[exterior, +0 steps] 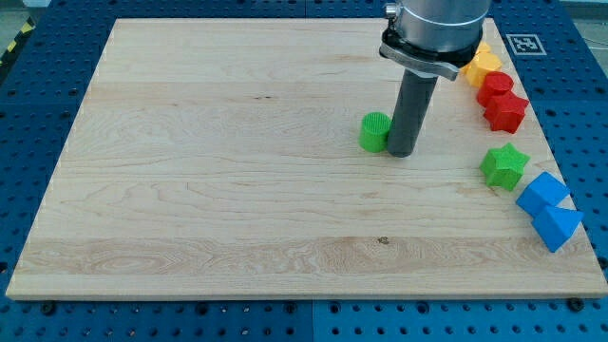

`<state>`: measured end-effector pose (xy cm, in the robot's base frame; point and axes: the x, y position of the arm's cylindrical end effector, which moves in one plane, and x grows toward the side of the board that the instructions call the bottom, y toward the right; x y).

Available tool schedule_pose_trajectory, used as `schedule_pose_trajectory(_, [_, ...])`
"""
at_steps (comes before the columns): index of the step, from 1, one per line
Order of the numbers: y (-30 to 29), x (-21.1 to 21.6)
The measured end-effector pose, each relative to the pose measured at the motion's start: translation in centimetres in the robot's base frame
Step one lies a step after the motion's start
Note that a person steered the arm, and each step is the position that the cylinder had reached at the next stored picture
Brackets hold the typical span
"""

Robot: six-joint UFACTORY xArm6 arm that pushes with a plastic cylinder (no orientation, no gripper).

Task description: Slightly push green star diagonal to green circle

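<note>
While my tip (400, 152) rests just beside the green circle (374, 132), seemingly touching, the green star (503, 165) sits well apart on the table (209, 190); no jaws show.

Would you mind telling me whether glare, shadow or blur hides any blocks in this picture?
In the camera view, lighting is even and soft, without glare on the wooden board; the green cylinder, green star and my tip look sharp, casting only faint shadows; the arm's upper part is cropped at the view's top.
</note>
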<state>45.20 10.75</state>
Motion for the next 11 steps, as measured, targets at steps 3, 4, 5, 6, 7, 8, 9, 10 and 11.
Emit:
schedule_pose_trajectory(3, [2.3, -1.8])
schedule_pose_trajectory(4, [4.3, -2.9])
schedule_pose_trajectory(5, [4.3, -2.9])
schedule_pose_trajectory(6, [5.4, -2.9])
schedule_pose_trajectory(7, [7.5, -2.9])
schedule_pose_trajectory(8, [9.5, -2.9])
schedule_pose_trajectory(9, [12.4, -2.4])
schedule_pose_trajectory(10, [16.0, -1.7])
schedule_pose_trajectory(11, [16.5, 0.8])
